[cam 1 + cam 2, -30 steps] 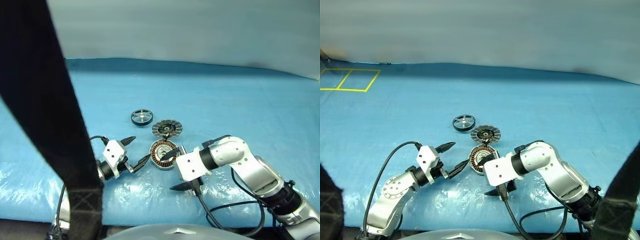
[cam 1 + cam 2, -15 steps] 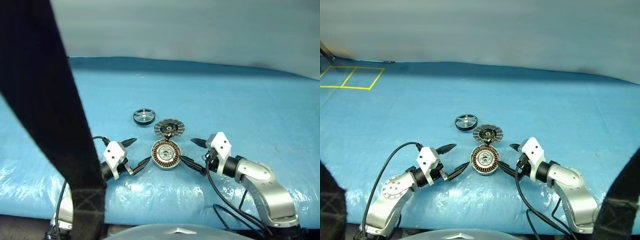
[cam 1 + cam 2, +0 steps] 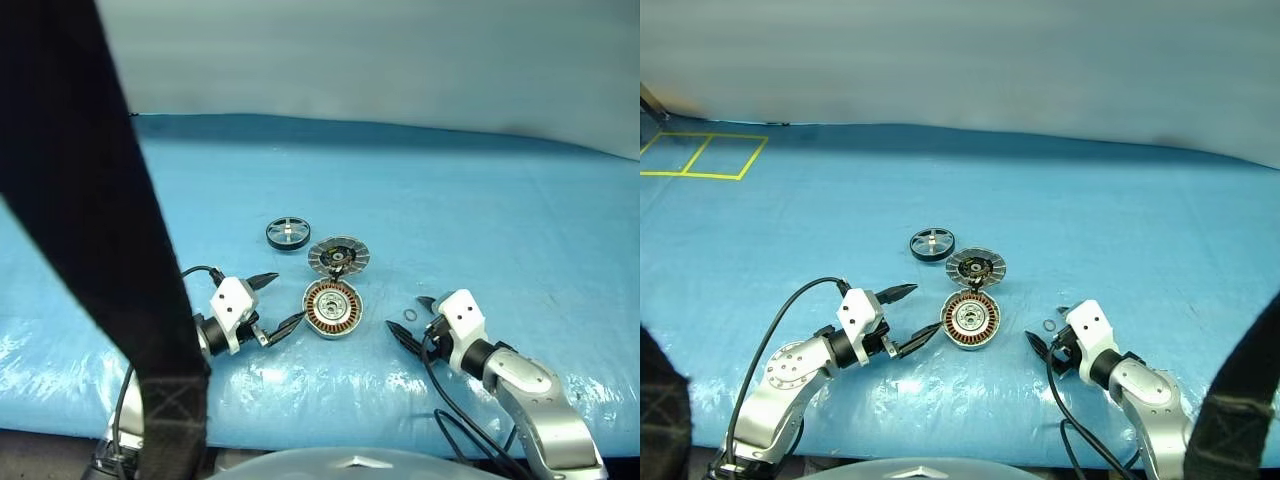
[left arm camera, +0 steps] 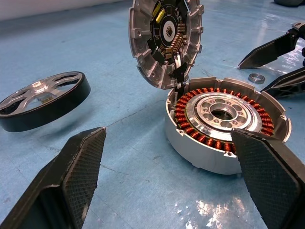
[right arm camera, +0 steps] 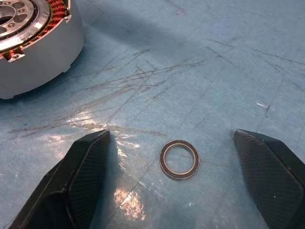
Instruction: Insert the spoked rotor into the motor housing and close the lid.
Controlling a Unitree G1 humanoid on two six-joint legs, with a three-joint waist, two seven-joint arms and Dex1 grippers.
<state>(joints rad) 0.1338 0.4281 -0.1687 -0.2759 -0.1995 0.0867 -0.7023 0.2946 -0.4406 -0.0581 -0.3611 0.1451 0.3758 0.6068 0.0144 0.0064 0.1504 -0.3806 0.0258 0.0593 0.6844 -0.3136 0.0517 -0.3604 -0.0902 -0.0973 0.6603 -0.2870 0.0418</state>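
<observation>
Standing wide apart, the right gripper has its two black fingers spread over a small dark ring lying flat on the blue table cover, grasping nothing. A second ago this gripper was up against the motor housing with one finger at its rim; since then it has swung away to the robot's right and dropped low, well clear of the housing. The left gripper has stayed put, jaws released and empty, its lower fingertip just beside the housing's left edge.

The housing sits flat, open face up, copper windings ringing the dark centre hole. The lid is tilted up on edge against the housing's far rim, its finned inner face with yellow marks turned toward the left gripper. The spoked rotor lies flat, hub upward, beyond and slightly left of the lid, apart from both; none of the three has shifted.

Counting up: one housing, one lid, one rotor, one loose small ring, two grippers. Off to the far left, yellow tape lines mark squares on the cover.
</observation>
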